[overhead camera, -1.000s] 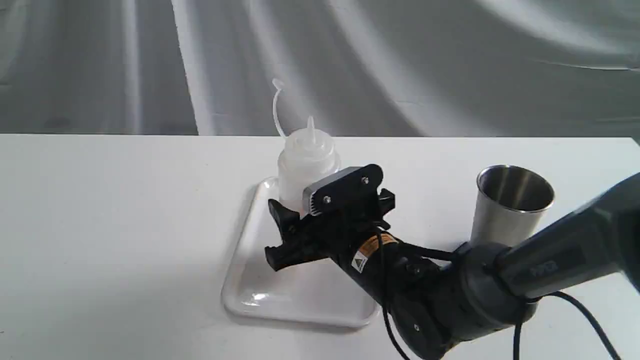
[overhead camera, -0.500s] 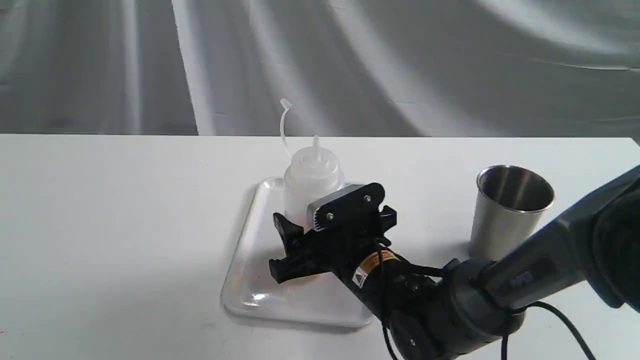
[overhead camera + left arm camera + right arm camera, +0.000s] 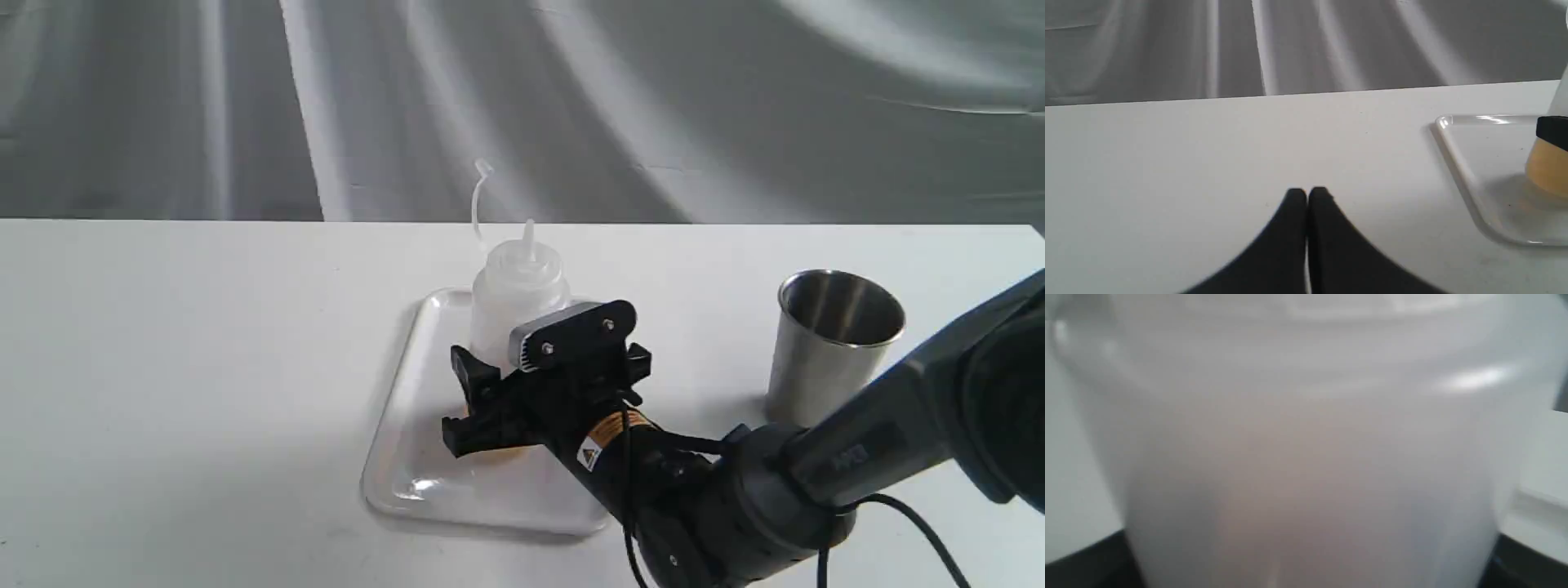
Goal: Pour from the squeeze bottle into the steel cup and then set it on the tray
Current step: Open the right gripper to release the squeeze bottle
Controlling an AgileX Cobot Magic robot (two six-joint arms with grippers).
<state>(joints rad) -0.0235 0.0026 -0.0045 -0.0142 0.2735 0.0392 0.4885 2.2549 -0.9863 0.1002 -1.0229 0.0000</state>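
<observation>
Centre of the exterior view: the right gripper (image 3: 543, 385), black and reaching in from the lower right, pinches the squeeze bottle (image 3: 519, 286) low on its body, one finger on each side. Over the past second the bottle has sunk and drifted slightly rightward. Its amber-filled base is now at, or just above, the floor of the tray (image 3: 408, 465); whether they touch cannot be told. Judging by this, pouring is over and only the release remains.

The bottle stands upright. It is soft-looking translucent white plastic, a cylinder with a cone nozzle and a thin curling cap strap. The tray is glossy white, rectangular and round-cornered, with a low rim. At right, well apart, the steel cup (image 3: 834, 343) stands on the matte white table (image 3: 163, 367); it is brushed metal, tapered, and dark inside. In the left wrist view the left gripper (image 3: 1306, 195) hovers idle, fingers pressed together.
</observation>
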